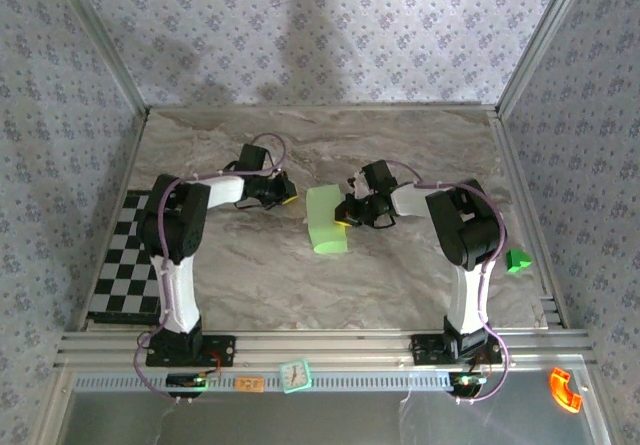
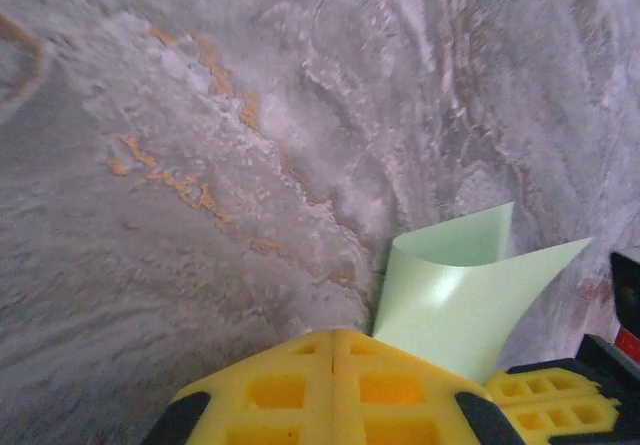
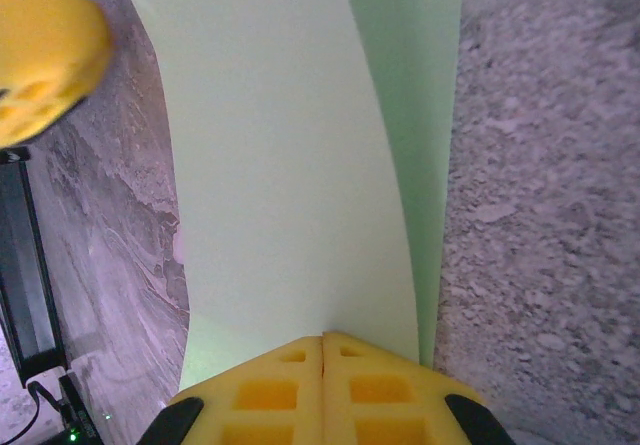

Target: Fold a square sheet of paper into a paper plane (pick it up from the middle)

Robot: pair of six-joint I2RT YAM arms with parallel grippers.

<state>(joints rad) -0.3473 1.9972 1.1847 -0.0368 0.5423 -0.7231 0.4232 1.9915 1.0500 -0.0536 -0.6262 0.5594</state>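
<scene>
Right fingers: I read the right fingers (image 3: 322, 357) as clenched pad to pad on the near edge of the square sheet of paper (image 3: 290, 165), which comes out from between them at the bottom centre of the right wrist frame.
Sheet, close up: pale green and plain. It runs from that grasp up to the top of the frame, bowed along its length, with a second strip of it showing along the right side.
Sheet, from above: it sits about the centre of the table (image 1: 400, 275), slightly left of the middle. Its lower end is curled over, and the right fingers are on its right edge.
Left fingers: I see the left fingers (image 2: 333, 355) shut, pad against pad, at the bottom of the left wrist frame. The sheet stands just to their right, curled, one flap upright. I cannot tell whether it touches them.
Left fingers, from above: they are to the upper left of the sheet, just beside its top corner.
Table: grey marbled top with patterned walls around it.
Green block (image 1: 517, 260): small and bright, at the right edge, well apart from the sheet.
Checkerboard (image 1: 128, 257): black and white, along the left edge.
Front rail: a small clock (image 1: 295, 375) at bottom centre and an orange piece (image 1: 565, 389) at lower right.
</scene>
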